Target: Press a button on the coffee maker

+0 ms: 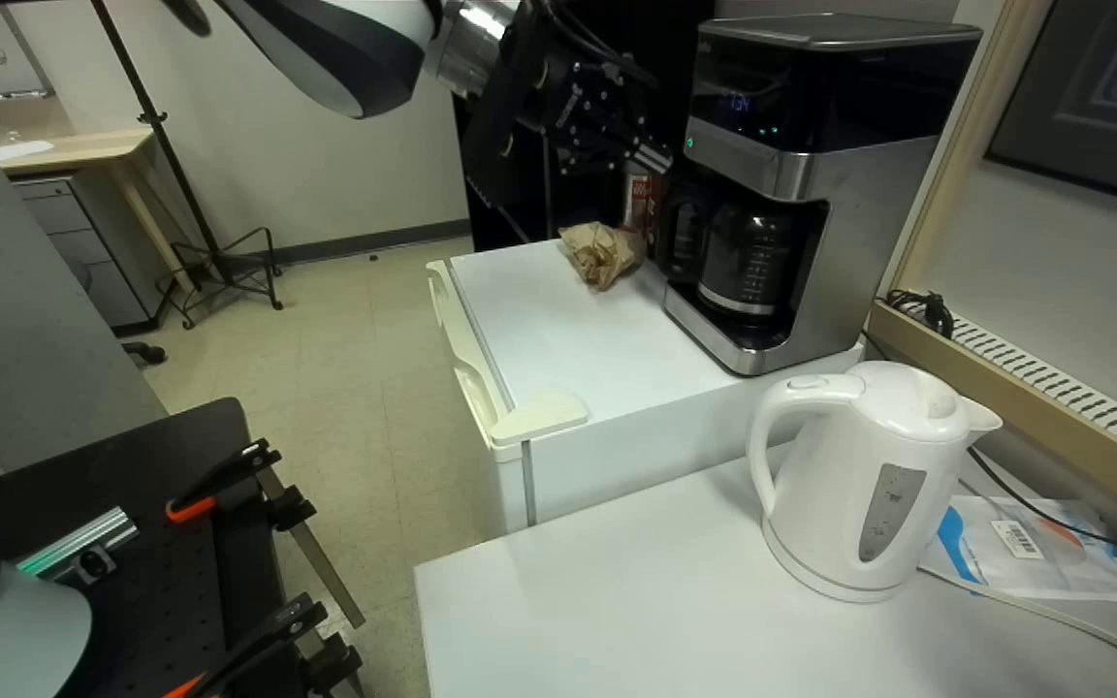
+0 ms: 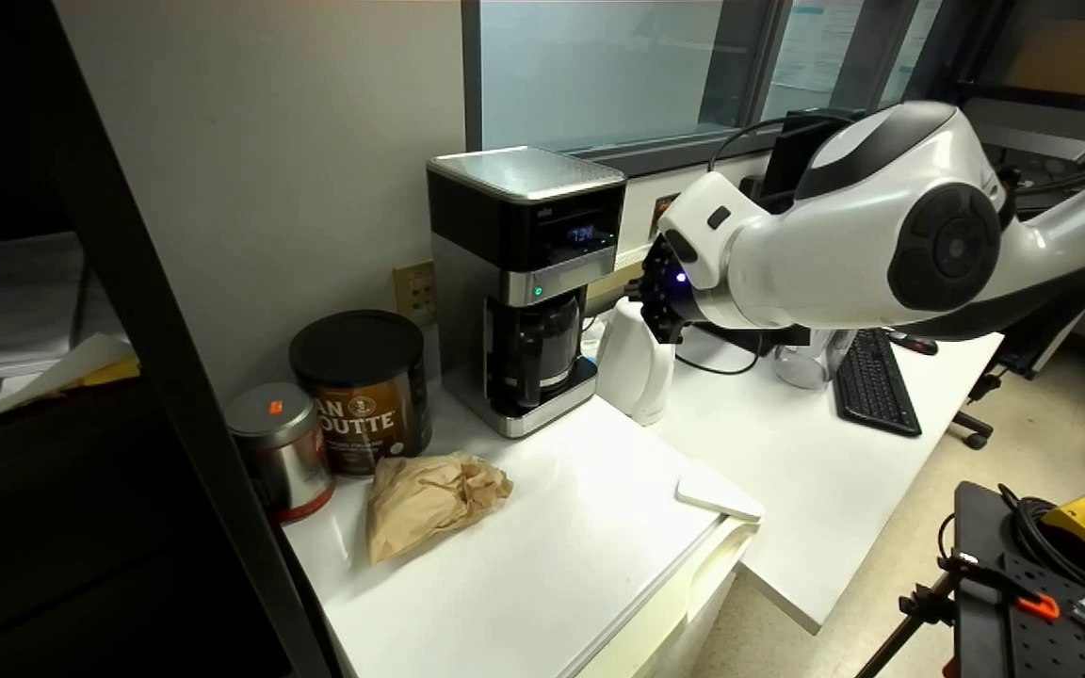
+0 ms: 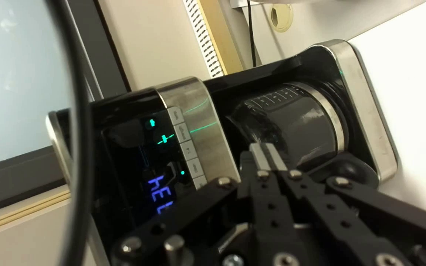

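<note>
The coffee maker, a boxy black and steel machine, shows in both exterior views [image 1: 874,223] [image 2: 462,315] and in the wrist view [image 3: 198,96]. Its dark glass carafe [image 1: 750,254] sits inside, with a black handle. In the wrist view, a row of grey buttons [image 3: 188,150] runs between the steel band and the lit black display [image 3: 131,159]. My gripper [image 3: 268,157] is shut with nothing between its fingertips. In the wrist view, the tips appear over the carafe, below the band. In an exterior view, the gripper [image 1: 654,157] points at the machine's front; contact cannot be told.
A white kettle [image 1: 830,494] stands beside the machine on a lower white table [image 1: 607,601]. A crumpled paper bag [image 2: 434,504], a coffee tin [image 2: 368,400] and a metal can [image 2: 283,443] share the white cabinet top [image 2: 580,527]. A cable [image 3: 76,122] crosses the wrist view.
</note>
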`<state>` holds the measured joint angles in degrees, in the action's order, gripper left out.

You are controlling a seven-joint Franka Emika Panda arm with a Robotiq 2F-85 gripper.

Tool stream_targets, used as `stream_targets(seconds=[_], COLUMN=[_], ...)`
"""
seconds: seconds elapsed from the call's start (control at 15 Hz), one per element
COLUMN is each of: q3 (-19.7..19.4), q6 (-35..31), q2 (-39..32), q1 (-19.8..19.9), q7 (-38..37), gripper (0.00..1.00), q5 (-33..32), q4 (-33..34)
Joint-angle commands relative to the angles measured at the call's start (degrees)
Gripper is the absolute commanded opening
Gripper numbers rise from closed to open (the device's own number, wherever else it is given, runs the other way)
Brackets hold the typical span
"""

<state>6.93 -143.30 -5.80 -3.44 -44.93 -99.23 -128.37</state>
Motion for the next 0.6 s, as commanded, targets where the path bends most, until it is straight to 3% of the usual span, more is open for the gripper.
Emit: stream_targets(seconds=[0.0, 0.27, 0.53], q3=[0.15, -0.25, -0.76], q6=[1.51, -4.56, -13.44], q2=[2.93, 5.33, 6.99], q1=[-1.17, -0.81, 0.33], q7=[0.47, 4.73, 16.13], gripper=[0.00, 0.00, 0.00], q5=[-0.42, 7.43, 24.58], q4=[-3.15, -5.08, -7.19])
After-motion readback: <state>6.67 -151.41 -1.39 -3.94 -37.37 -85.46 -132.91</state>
